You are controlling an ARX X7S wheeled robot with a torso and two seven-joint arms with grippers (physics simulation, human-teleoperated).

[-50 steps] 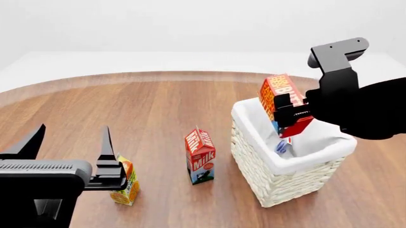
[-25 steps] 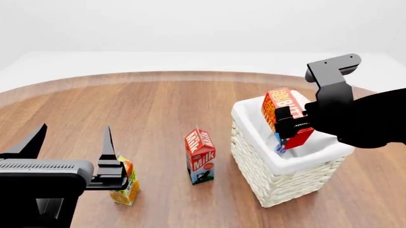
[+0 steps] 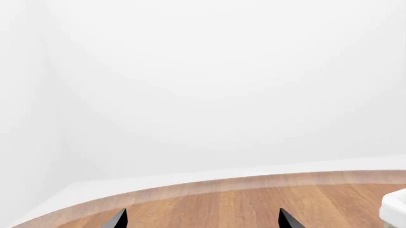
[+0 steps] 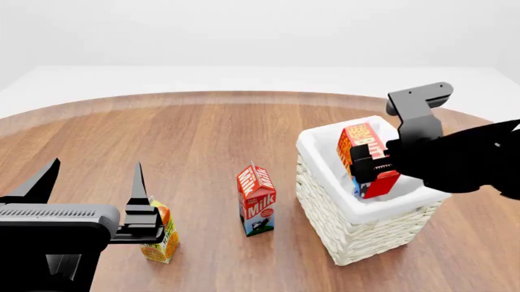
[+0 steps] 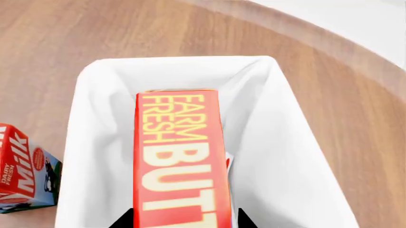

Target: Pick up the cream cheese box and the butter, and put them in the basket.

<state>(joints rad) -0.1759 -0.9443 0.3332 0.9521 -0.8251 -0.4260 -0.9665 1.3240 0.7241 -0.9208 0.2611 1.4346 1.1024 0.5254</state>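
In the left wrist view, the left gripper [image 3: 200,219] is showing only two dark fingertips spread apart with nothing between them, hovering above the round wooden tabletop [image 3: 254,199], with a white corner of the basket [image 3: 394,209] peeking in at one side. In the head view, the right gripper [image 4: 372,169] is clamping the butter [image 4: 363,151] and has been sinking over the last second, from above the rim to partly inside the basket [image 4: 325,182] near the tabletop's right edge, so the drop is looking close. A bluish sliver just below the butter may be the cream cheese box, though I cannot tell for sure. Counting: one basket, one butter box, one milk carton [image 4: 256,199] mid-table, one orange juice carton [image 4: 161,237] toward the front left edge, two grippers. In the right wrist view, the butter [image 5: 178,156] is hanging lengthwise over the white liner [image 5: 285,156], jaws closed on its sides, the milk carton [image 5: 22,168] standing outside the basket
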